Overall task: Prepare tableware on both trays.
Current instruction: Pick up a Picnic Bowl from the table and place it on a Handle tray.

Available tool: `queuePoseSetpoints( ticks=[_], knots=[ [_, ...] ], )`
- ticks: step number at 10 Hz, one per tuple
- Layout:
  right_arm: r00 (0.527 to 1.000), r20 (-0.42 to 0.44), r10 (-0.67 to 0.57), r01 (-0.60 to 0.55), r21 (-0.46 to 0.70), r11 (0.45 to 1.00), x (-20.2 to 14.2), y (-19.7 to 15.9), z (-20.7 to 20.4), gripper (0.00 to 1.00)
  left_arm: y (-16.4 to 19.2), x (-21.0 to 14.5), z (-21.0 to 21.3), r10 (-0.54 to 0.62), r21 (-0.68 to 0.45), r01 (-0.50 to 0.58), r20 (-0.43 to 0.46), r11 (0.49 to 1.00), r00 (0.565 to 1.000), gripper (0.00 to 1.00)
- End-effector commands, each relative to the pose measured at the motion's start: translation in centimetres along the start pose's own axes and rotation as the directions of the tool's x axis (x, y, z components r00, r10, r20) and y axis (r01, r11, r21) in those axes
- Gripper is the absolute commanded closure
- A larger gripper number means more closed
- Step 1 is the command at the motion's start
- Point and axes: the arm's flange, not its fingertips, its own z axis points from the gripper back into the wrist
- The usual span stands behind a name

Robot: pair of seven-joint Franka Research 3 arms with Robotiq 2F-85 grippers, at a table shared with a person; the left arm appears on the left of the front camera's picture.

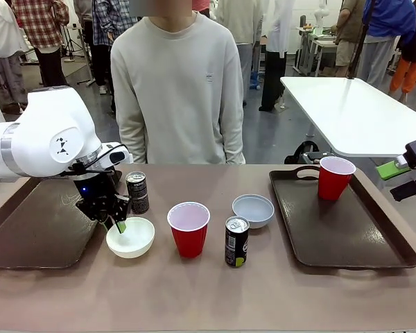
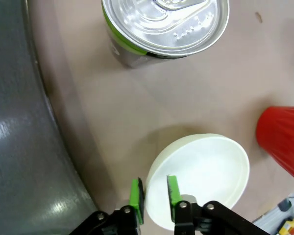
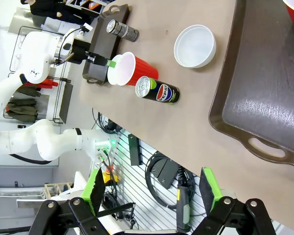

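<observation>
Here, our left claw [image 2: 154, 190] was closing on the rim of the white bowl [image 1: 139, 240], which sat on the table [image 1: 194, 295] just right of the left tray [image 1: 35, 229], so we judged a level lift clear of the tray's rim best.

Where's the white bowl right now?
In the front view, the white bowl sits on the table at left, between the left tray and a red cup, its rim between the fingers of the left gripper.
</observation>
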Motion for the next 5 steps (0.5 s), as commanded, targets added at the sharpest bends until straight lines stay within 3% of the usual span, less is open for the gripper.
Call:
queuePoseSetpoints(
  ticks=[1, 5],
  knots=[
    [1.0, -0.008, -0.005, 0.005, 0.011, 1.0, -0.09, -0.06, -0.08, 0.0, 0.18, -0.5, 0.37, 0.015, -0.009, -0.015, -0.016, 1.0, 1.0, 1.0],
    [1.0, -0.008, -0.005, 0.005, 0.011, 1.0, -0.09, -0.06, -0.08, 0.0, 0.26, -0.45, -0.08, 0.023, -0.018, -0.024, -0.045, 1.0, 0.999, 1.0]
  ],
)
